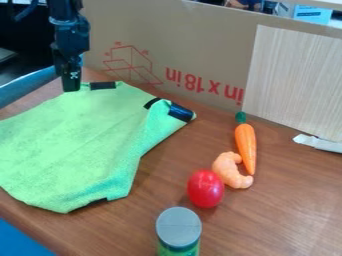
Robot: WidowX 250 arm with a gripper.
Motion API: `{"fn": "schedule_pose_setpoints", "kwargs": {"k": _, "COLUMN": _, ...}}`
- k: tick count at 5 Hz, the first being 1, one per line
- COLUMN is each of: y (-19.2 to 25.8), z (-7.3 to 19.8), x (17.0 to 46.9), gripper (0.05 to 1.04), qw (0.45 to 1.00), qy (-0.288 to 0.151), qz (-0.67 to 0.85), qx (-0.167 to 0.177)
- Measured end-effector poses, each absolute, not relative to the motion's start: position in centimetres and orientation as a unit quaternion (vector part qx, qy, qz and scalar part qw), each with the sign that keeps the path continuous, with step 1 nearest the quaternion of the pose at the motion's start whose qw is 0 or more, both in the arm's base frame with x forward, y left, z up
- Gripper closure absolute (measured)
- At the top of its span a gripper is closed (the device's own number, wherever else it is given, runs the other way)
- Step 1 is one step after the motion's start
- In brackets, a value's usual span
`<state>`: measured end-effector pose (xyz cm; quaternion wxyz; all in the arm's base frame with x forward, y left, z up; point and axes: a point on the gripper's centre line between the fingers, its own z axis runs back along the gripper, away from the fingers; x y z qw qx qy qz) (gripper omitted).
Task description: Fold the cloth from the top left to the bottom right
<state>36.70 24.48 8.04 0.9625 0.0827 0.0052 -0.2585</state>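
Gripper placement: Since the fold starts at the top left, the black two-finger gripper (pixel 71 89) hangs at that edge, presumably to pinch the fabric there.
Jaw state: released or clenched, I cannot tell.
Right-hand flap: the bright green fabric cloth (pixel 73 145) is partly turned over on the brown wooden tabletop (pixel 287 200), perhaps from handling.
Cloth relative to jaws: upper edge at their tips, contact unclear; most of it spreads below them in the view.
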Motion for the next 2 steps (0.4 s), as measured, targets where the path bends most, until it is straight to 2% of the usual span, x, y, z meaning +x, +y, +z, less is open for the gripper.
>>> {"fn": "schedule_pose_setpoints", "kwargs": {"k": 2, "y": 26.11, "z": 8.22, "x": 37.60, "gripper": 0.083, "qw": 0.958, "qy": -0.026, "qz": -0.282, "qx": 0.049}}
